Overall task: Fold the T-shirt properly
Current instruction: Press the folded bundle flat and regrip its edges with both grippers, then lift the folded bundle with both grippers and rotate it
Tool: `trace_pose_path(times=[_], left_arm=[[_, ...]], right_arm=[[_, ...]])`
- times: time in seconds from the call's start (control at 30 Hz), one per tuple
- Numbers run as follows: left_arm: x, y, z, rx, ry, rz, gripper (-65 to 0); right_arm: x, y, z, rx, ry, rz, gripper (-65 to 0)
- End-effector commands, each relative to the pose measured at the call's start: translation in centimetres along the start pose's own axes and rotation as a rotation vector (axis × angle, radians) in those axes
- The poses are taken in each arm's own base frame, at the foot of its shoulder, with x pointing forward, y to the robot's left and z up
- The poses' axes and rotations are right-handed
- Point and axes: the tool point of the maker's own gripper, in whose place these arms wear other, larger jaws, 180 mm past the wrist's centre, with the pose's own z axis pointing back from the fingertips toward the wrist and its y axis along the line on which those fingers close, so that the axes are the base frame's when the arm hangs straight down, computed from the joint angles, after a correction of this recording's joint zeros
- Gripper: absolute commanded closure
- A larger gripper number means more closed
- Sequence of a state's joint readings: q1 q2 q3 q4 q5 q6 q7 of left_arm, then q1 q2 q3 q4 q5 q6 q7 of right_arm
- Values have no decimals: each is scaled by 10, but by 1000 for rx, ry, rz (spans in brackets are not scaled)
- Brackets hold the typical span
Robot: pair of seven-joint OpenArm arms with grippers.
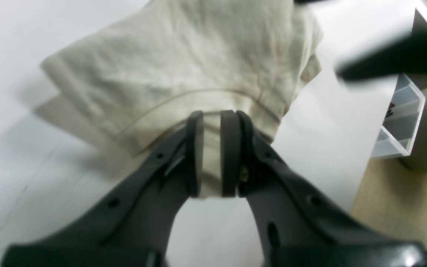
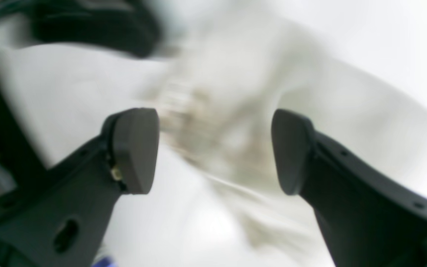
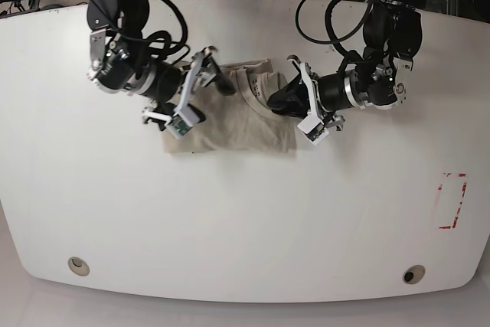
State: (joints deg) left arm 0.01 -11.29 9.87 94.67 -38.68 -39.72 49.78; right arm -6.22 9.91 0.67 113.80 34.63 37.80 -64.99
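Note:
The beige T-shirt [image 3: 230, 116] lies partly folded into a rough rectangle on the white table [image 3: 245, 212], collar toward the back. My left gripper [image 3: 271, 103] is at the shirt's right edge near the collar. In the left wrist view, the left gripper [image 1: 213, 115] is shut on a fold of the T-shirt [image 1: 184, 66] just below the collar seam. My right gripper [image 3: 218, 73] hovers over the shirt's upper left part. In the right wrist view, the right gripper [image 2: 213, 148] is wide open and empty, with the blurred T-shirt [image 2: 221, 111] below it.
A red rectangle outline [image 3: 452, 201] is marked on the table at the right. Two round holes [image 3: 76, 266] sit near the front edge. Cables run along the back edge. An aluminium profile [image 1: 402, 118] and wooden floor show past the table edge.

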Motion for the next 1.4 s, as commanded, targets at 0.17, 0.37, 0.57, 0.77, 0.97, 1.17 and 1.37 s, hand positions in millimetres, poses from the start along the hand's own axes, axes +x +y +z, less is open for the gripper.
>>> trace_pose_path(times=[0.17,0.37,0.57,0.77,0.97,1.17,1.37], left_arm=[[14,-28,-28,-64,-29,-30,-61],[14,-51,-54,-77,10,-82,-61],[-1,-56,-71,-85,64,-64,-61],[-20,-49,-75,-87,112,-24,-61],[-34,-24,-70,-56,141,-12,-61],[-30,20,-56,13,185,-51,-61],[-13,73,-40,95,217,-83,-61]], right_arm=[[27,-93,35,-174,-91,-52,-417],[28,-137,30,-197,-83,-117,-246],[13,-164,18,-204,-73,-175,-222],[-31,-175,-8,-252,31,-195,-219],[-71,-170,-19,-260,72,-235,-217],[-81,-143,-11,-252,84,-187,-217],[-88,-96,-12,-202,127,-125,-217]])
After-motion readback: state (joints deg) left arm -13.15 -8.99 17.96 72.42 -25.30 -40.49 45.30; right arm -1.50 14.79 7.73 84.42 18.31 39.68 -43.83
